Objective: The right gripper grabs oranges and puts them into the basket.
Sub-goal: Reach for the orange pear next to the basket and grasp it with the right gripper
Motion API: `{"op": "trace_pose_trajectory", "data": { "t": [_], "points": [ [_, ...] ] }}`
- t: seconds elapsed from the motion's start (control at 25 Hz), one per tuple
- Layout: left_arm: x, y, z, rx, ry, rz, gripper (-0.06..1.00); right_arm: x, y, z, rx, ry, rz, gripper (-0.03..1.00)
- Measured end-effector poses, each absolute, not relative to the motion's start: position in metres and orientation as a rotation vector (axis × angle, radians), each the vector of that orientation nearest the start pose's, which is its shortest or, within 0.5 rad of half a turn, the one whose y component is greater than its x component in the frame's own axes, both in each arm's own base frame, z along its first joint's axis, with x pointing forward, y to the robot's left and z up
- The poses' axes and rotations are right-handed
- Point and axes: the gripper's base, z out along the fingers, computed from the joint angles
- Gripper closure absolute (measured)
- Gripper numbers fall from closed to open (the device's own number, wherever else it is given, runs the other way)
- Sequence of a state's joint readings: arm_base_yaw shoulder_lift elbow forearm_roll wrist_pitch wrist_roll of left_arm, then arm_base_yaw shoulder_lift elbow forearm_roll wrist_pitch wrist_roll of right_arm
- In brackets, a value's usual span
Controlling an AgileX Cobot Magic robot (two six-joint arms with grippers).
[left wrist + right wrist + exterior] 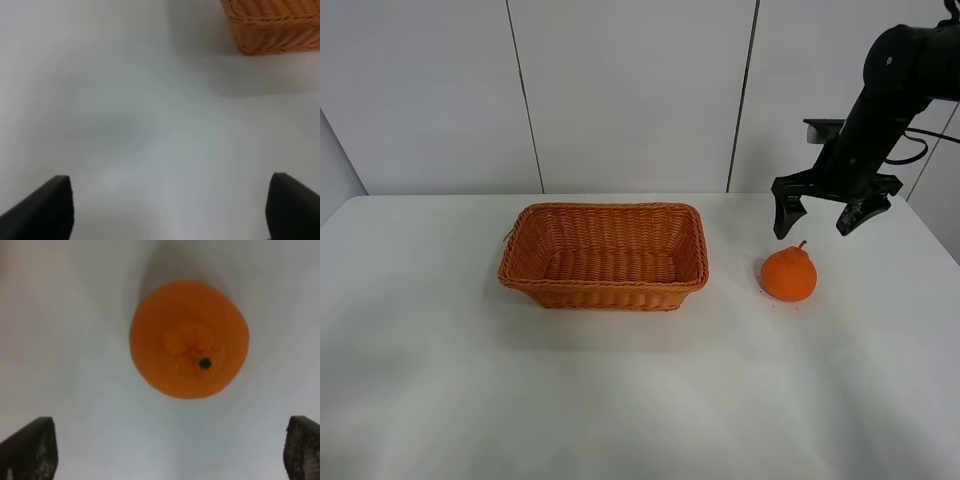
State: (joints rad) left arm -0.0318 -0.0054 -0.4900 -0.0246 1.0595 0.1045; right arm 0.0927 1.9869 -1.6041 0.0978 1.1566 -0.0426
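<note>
We are looking at the black two-fingered right tool (813, 228) hovering with its fingers spread wide and holding nothing, above the bright orange round fruit with the bumped neck and short brown stem (789, 275). That fruit is sitting on the white table (620, 400) just beside the rectangular woven orange-brown wicker basket (605, 295), at the basket's 3 o'clock in the high view and not touching it.

The right tool is hanging toward the fruit's 1 o'clock rather than squarely over it, and we are judging this the main hazard. On an off-centre descent, one finger could be touching first and nudging the round fruit into a roll. Closing too high, on the tapering neck, is risking a squeeze-out. On the carry toward 9 o'clock, a low path could be clipping the basket's flared wall.

The black left tool (165, 210) is hanging wide open over the table, with a basket corner in sight.
</note>
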Motion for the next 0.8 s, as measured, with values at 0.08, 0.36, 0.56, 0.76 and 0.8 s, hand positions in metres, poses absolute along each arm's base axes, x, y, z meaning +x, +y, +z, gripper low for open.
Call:
{"op": "trace_pose_trajectory", "data": {
  "t": [0.08, 0.36, 0.56, 0.76, 0.8],
  "points": [
    [-0.005, -0.002, 0.275, 0.14, 2.043, 0.016, 0.06, 0.409, 0.045, 0.212, -0.153, 3.022, 0.129, 0.28],
    [-0.005, -0.002, 0.275, 0.14, 2.043, 0.016, 0.06, 0.427, 0.046, 0.157, -0.116, 3.053, 0.114, 0.28],
    [-0.005, -0.002, 0.275, 0.14, 2.043, 0.016, 0.06, 0.43, 0.046, 0.123, -0.112, 3.11, 0.096, 0.28],
    [-0.005, -0.002, 0.275, 0.14, 2.043, 0.016, 0.06, 0.43, 0.046, 0.118, -0.114, 3.121, 0.09, 0.34],
    [-0.005, -0.002, 0.275, 0.14, 2.043, 0.016, 0.06, 0.43, 0.046, 0.118, -0.114, 3.121, 0.09, 0.4]
  ]
}}
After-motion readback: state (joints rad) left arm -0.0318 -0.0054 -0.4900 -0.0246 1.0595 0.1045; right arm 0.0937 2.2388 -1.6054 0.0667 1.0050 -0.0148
